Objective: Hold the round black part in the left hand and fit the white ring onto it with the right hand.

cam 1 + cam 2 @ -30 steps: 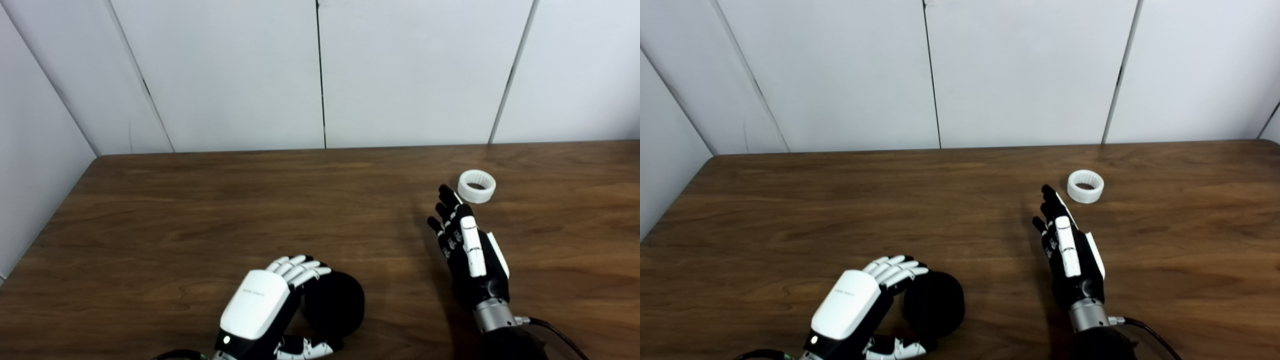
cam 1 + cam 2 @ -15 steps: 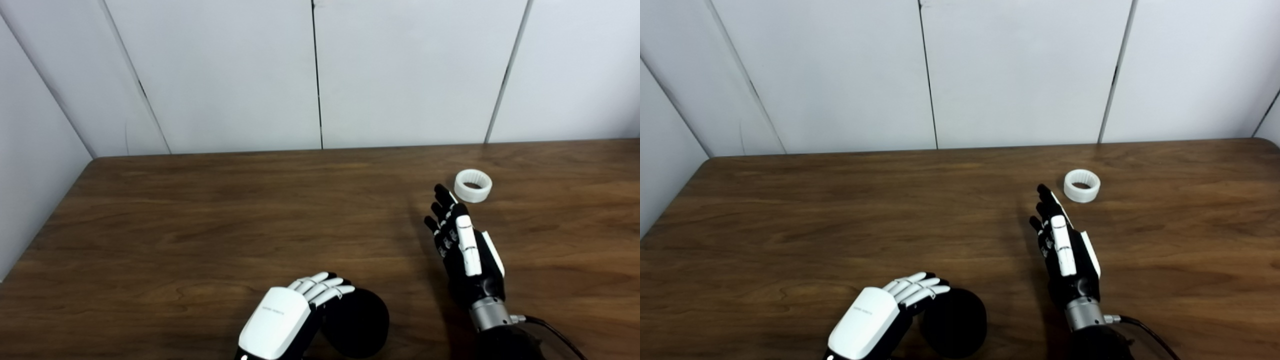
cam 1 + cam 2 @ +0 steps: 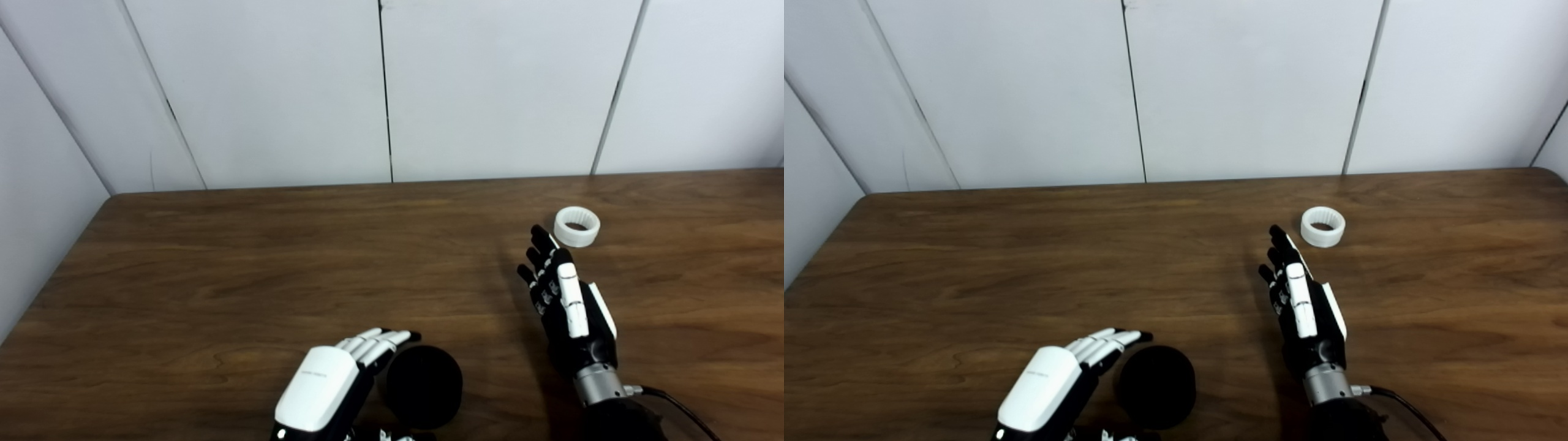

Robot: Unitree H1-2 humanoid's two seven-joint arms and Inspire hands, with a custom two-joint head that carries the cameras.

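Brown table (image 3: 245, 257) first: the round black part (image 3: 424, 394) lies on it near your edge, left hand (image 3: 331, 386) beside it with fingers spread, gripping nothing. Close squarely around it. Right hand (image 3: 566, 300), fingers extended, waits short of the white ring (image 3: 576, 226). Left thumb is cut off.

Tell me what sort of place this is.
Probably a robot test bench in a lab: a bare wooden table against plain white wall panels, with only a white ring and a round black part laid out.
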